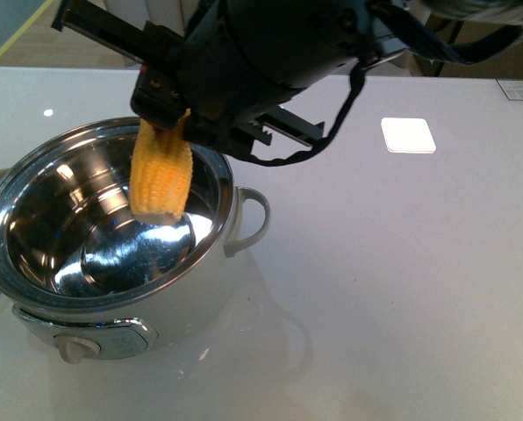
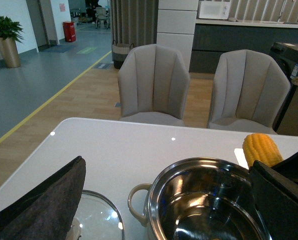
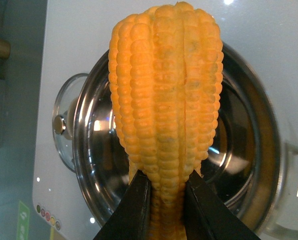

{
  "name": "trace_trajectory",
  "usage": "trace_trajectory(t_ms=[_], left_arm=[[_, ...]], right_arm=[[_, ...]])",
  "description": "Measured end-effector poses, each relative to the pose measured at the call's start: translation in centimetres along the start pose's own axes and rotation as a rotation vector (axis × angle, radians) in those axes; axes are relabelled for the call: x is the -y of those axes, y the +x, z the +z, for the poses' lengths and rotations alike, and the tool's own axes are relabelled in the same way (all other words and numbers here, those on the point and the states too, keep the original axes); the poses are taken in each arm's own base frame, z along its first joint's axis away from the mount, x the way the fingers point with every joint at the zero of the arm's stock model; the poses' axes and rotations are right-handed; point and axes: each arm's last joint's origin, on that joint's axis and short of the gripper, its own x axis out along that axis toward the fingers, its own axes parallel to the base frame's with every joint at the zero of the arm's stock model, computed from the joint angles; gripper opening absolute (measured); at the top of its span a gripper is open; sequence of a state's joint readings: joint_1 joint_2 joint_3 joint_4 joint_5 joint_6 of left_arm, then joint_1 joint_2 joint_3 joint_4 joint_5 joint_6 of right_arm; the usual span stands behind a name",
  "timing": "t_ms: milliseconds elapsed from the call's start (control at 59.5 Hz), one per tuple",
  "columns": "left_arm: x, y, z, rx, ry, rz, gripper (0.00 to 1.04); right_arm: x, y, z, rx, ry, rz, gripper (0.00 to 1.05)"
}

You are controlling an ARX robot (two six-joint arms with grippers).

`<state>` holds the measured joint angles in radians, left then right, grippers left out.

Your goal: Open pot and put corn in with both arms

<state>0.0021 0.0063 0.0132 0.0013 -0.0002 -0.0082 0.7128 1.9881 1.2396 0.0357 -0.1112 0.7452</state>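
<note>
The open steel pot stands at the front left of the white table, its beige knob facing me. My right gripper is shut on the yellow corn and holds it aslant over the pot's opening, blunt end down. The right wrist view shows the corn clamped between the black fingers above the pot. The left wrist view shows the pot, the corn's tip and the glass lid beside the pot. My left gripper is open; both dark fingers show.
A white square patch lies on the table at the back right. The lid rests on the table beside the pot. Two grey chairs stand beyond the table's far edge.
</note>
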Motion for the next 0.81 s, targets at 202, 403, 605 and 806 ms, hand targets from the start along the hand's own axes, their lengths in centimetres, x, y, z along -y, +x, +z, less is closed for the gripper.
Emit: trace_trajectory(t_ms=[202, 403, 605, 806], left_arm=[[0.0, 0.0, 0.0, 0.0, 0.0, 0.0, 0.98], [0.0, 0.0, 0.0, 0.0, 0.0, 0.0, 0.98], [0.0, 0.0, 0.0, 0.0, 0.0, 0.0, 0.98], [0.0, 0.0, 0.0, 0.0, 0.0, 0.0, 0.98]], right_arm=[[-0.4, 1.8, -1.2, -0.052, -0.015, -0.016, 0.11], [-0.4, 2.4, -1.7, -0.06, -0.039, -0.045, 0.36], [0.5, 1.7, -1.4, -0.045, -0.072, -0.073, 0.69], [2.3, -2.0, 0.3, 0.05, -0.052, -0.075, 0.97]])
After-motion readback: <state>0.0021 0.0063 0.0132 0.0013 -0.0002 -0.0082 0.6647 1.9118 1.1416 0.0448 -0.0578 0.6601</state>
